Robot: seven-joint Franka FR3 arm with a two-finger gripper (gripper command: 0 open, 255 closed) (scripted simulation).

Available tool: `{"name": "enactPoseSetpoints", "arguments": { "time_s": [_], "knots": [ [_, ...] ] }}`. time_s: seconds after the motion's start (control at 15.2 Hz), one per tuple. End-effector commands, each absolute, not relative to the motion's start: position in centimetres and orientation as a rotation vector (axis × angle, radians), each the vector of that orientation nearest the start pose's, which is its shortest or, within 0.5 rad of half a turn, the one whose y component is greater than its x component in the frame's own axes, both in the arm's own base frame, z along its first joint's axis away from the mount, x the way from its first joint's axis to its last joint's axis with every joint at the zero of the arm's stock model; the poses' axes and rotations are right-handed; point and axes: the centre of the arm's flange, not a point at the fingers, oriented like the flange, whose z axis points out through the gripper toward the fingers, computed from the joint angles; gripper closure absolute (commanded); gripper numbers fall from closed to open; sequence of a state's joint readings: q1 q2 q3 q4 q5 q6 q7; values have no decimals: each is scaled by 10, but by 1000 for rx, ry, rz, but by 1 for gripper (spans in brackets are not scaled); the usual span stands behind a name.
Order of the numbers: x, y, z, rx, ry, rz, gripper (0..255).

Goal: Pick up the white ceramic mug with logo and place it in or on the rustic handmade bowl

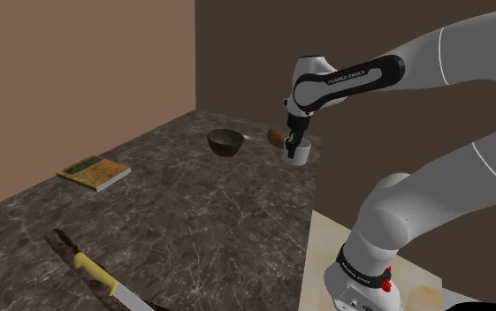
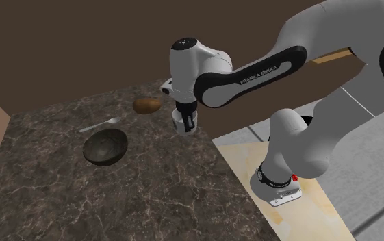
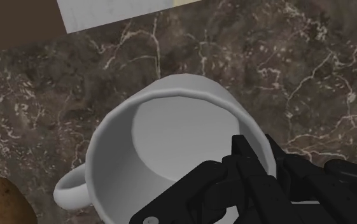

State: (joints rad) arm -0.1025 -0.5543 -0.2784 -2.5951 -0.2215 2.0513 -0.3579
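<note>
White mug (image 3: 164, 133) is waiting low at the marbled counter (image 1: 193, 212), just beside the potato (image 1: 277, 136), with the pincer (image 3: 254, 156) clamping its wall. I'd be lifting straight, keeping it level, then swinging toward the dark bowl (image 1: 225, 141).

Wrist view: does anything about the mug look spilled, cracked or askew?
Nothing stands out. The white mug is empty, its rim and handle look whole, and the end effector clasps its wall at the rim.
</note>
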Motion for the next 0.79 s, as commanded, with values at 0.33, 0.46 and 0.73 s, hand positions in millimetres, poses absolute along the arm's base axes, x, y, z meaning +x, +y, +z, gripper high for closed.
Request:
{"name": "enactPoseSetpoints", "arguments": {
  "time_s": [0.33, 0.46, 0.73],
  "knots": [
    [344, -150, 468, -3184, -191, 28, 255],
    [344, -150, 479, -3184, -191, 28, 255],
    [344, -150, 500, -3184, -191, 28, 255]
  ]
}}
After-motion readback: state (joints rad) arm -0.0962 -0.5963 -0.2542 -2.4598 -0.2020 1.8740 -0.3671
